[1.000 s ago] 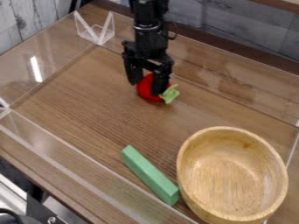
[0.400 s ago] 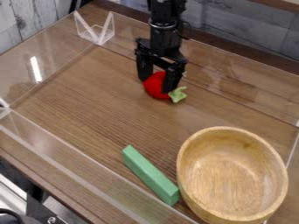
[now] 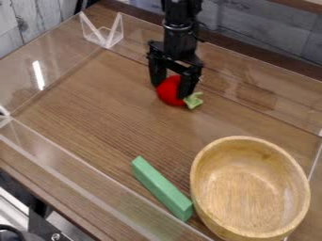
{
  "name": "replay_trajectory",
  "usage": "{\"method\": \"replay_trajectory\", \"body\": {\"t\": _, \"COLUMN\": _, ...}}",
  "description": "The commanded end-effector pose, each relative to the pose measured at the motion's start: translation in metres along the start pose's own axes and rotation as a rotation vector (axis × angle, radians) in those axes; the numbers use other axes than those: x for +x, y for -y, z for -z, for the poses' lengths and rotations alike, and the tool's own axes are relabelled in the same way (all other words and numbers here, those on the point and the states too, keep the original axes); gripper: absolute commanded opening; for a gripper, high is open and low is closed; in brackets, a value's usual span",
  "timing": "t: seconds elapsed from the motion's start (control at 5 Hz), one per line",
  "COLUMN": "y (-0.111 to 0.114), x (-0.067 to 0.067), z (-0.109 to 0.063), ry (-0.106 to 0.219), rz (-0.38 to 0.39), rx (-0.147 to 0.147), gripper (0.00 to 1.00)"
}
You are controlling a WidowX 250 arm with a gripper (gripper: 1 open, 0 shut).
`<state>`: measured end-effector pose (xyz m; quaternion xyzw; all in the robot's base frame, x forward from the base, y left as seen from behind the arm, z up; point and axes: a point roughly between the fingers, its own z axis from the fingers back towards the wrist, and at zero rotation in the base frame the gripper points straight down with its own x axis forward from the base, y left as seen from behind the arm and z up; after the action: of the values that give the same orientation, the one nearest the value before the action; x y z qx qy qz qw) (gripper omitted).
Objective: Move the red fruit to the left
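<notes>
The red fruit sits on the wooden counter toward the back, at about 12 o'clock from the middle of the surface, with its pale green leafy stub pointing to 4 o'clock. The black pincer hangs straight down over it, its two fingers spread on either side of the fruit and seeming to press its flanks; whether they truly grip it I cannot tell for sure, though they look closed onto it.

A flat green block lies at 6 o'clock, well apart from the fruit, and a wooden bowl stands at 4 o'clock, just beside the block's far end. A clear wall rims the counter, with a folded clear piece at 10 o'clock. The stretch of counter toward 9 o'clock from the fruit holds no object.

Compared with a second ago, pincer and fruit stand further toward 3 o'clock; since the last frame they have hardly shifted.
</notes>
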<state>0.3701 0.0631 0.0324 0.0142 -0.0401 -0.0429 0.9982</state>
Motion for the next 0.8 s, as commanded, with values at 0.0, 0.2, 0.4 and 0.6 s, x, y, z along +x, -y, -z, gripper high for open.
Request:
{"method": "replay_trajectory", "body": {"t": 0.0, "y": 0.000, "x": 0.004, "z": -0.013, "ry": 0.030, "rz": 0.014, "rx": 0.008, "gripper": 0.00}}
{"method": "replay_trajectory", "body": {"t": 0.2, "y": 0.003, "x": 0.005, "z": -0.016, "ry": 0.026, "rz": 0.049, "rx": 0.002, "gripper": 0.00}}
{"method": "replay_trajectory", "body": {"t": 0.4, "y": 0.000, "x": 0.005, "z": -0.036, "ry": 0.064, "rz": 0.036, "rx": -0.009, "gripper": 0.00}}
{"method": "replay_trajectory", "body": {"t": 0.6, "y": -0.007, "x": 0.007, "z": -0.058, "ry": 0.105, "rz": 0.063, "rx": -0.026, "gripper": 0.00}}
